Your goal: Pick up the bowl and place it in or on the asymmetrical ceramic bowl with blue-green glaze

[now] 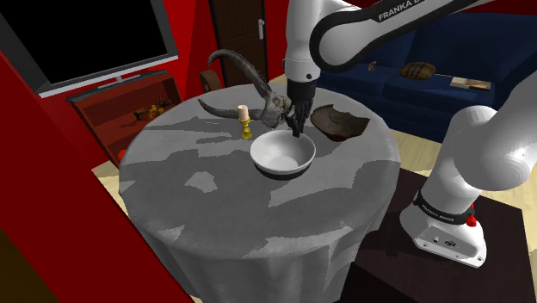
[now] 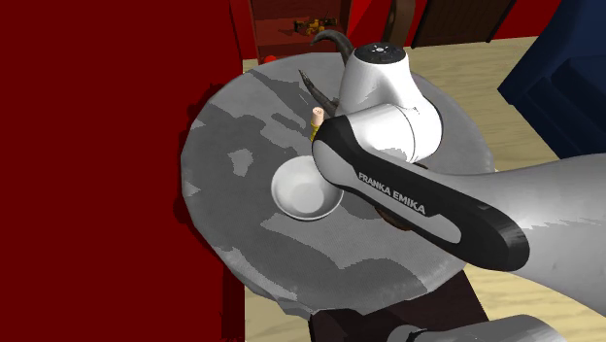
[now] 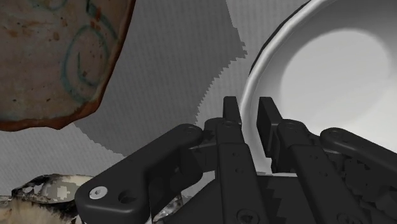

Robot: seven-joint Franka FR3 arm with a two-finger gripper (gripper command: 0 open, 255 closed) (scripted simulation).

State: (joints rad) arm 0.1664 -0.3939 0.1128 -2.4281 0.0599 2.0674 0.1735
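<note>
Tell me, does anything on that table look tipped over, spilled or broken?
Nothing stands out. The white bowl sits upright and empty, the candle stands straight in its holder, and the lopsided brown dish lies flat near the horned skull.

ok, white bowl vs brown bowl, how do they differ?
Colour: the white bowl is plain white with a dark base band; the brown bowl is mottled brown with blue-green lines. Shape: the white bowl is round and deep, the brown bowl shallow with an uneven rim. State: the gripper clasps the white bowl's rim; the brown bowl stands free. Both sit upright on the table.
</note>
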